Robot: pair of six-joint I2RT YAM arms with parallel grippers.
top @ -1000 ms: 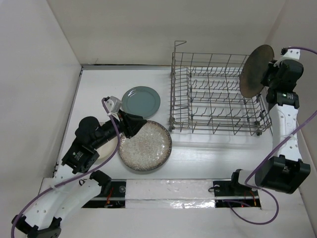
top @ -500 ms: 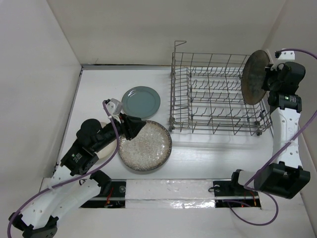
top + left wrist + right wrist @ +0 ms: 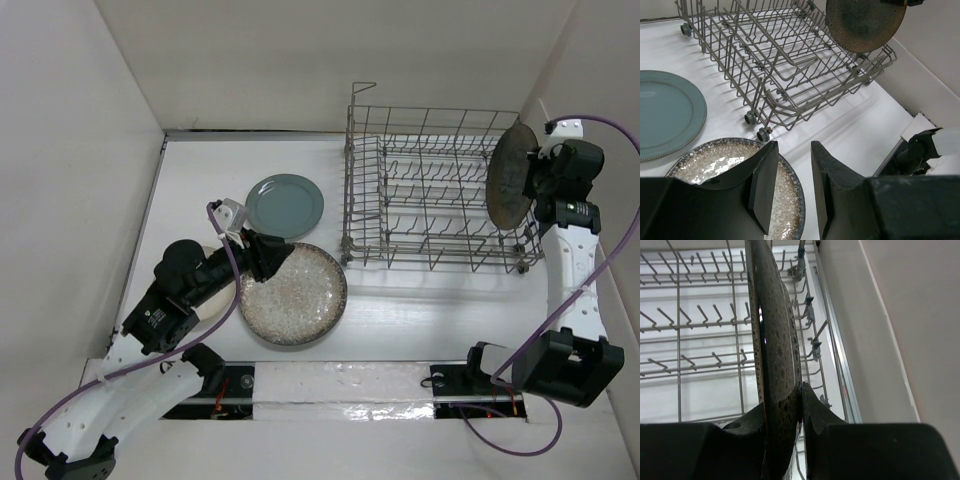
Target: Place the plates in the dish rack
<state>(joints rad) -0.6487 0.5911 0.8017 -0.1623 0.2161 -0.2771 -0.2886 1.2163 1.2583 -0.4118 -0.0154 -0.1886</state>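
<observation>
The wire dish rack (image 3: 440,262) stands at the back right and holds no plates. My right gripper (image 3: 535,182) is shut on the brown plate (image 3: 510,180) and holds it upright, on edge, over the rack's right end. In the right wrist view the plate (image 3: 772,340) is pinched between the fingers (image 3: 817,405) above the tines. My left gripper (image 3: 272,255) is open and empty above the far left rim of the speckled plate (image 3: 295,297). The grey-blue plate (image 3: 285,205) lies flat behind it. The cream plate (image 3: 228,291) is mostly hidden under my left arm.
White walls close in the table on the left, back and right, and the right wall runs close beside the rack (image 3: 700,325). The left wrist view shows the rack's small wheels (image 3: 751,118) near the speckled plate (image 3: 700,162) and the grey-blue plate (image 3: 665,120).
My right gripper has lowered the brown plate toward the rack's right end and turned it more edge-on. My left gripper has shifted slightly over the speckled plate.
</observation>
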